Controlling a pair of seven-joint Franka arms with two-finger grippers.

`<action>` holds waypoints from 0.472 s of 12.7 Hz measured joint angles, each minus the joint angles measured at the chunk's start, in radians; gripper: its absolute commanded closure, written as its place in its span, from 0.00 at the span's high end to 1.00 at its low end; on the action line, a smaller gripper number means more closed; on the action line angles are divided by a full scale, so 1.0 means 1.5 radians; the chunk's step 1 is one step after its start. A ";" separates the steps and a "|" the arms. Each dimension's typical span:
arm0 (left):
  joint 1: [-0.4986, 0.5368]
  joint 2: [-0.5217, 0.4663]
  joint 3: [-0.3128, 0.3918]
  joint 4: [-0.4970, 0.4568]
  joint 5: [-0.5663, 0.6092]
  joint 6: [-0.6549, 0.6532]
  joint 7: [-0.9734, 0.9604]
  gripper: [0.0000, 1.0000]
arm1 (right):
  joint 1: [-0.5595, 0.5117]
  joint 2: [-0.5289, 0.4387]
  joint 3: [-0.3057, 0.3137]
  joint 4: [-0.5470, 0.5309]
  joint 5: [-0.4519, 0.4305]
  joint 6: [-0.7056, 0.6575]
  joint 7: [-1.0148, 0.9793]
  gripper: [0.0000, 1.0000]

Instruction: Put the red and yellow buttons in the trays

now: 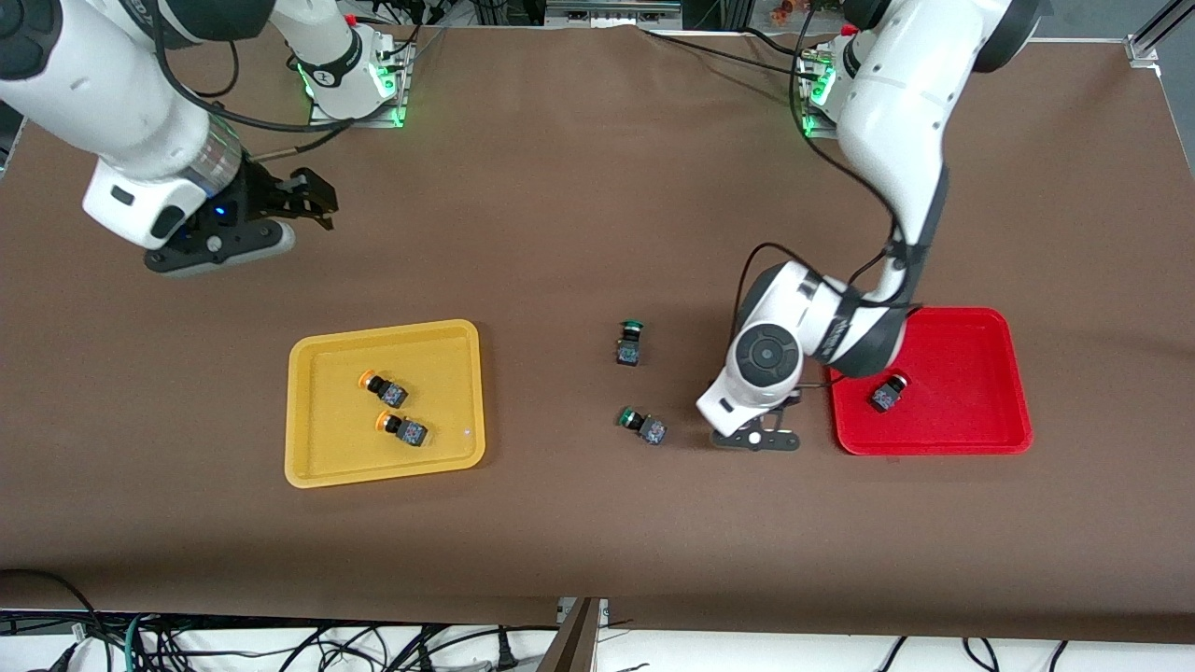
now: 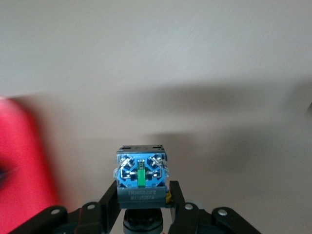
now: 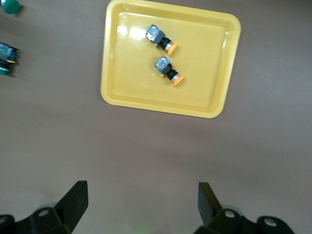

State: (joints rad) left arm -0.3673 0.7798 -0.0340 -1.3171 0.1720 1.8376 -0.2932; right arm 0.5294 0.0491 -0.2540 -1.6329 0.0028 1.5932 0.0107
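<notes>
My left gripper [image 1: 756, 435] is shut on a button [image 2: 141, 173] with a dark grey and blue body; its cap is hidden between the fingers. It hangs low over the table beside the red tray [image 1: 980, 439], which also shows in the left wrist view [image 2: 19, 161]. One red button [image 1: 889, 392] lies in the red tray. Two yellow buttons [image 1: 385, 387] [image 1: 403, 427] lie in the yellow tray [image 1: 383, 474]. My right gripper [image 1: 313, 201] is open and empty over the table toward the right arm's end. The right wrist view shows the yellow tray [image 3: 165, 108] with both yellow buttons [image 3: 161, 38] [image 3: 168, 69].
Two green-capped buttons [image 1: 629, 343] [image 1: 642, 425] lie on the brown table between the trays, close to my left gripper. They also show in the right wrist view [image 3: 9, 6] [image 3: 7, 58]. Cables hang below the table's near edge.
</notes>
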 measured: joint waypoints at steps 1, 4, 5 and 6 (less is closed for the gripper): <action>0.022 -0.024 0.006 0.000 0.018 -0.064 0.087 0.00 | -0.001 -0.025 -0.003 -0.037 -0.007 0.016 0.000 1.00; 0.130 -0.048 0.013 -0.004 0.092 -0.123 0.353 0.00 | -0.041 -0.051 0.021 -0.073 -0.015 0.031 -0.001 1.00; 0.171 -0.047 0.012 -0.007 0.094 -0.122 0.427 0.00 | -0.090 -0.051 0.062 -0.073 -0.015 0.032 -0.005 1.00; 0.209 -0.047 0.010 -0.012 0.094 -0.113 0.493 0.03 | -0.144 -0.051 0.111 -0.073 -0.015 0.033 -0.008 1.00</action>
State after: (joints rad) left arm -0.0546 0.7087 -0.0195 -1.3355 0.3133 1.6677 0.4457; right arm 0.3139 -0.0272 -0.0877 -1.7426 -0.0201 1.6427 -0.0016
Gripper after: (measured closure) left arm 0.555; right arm 0.000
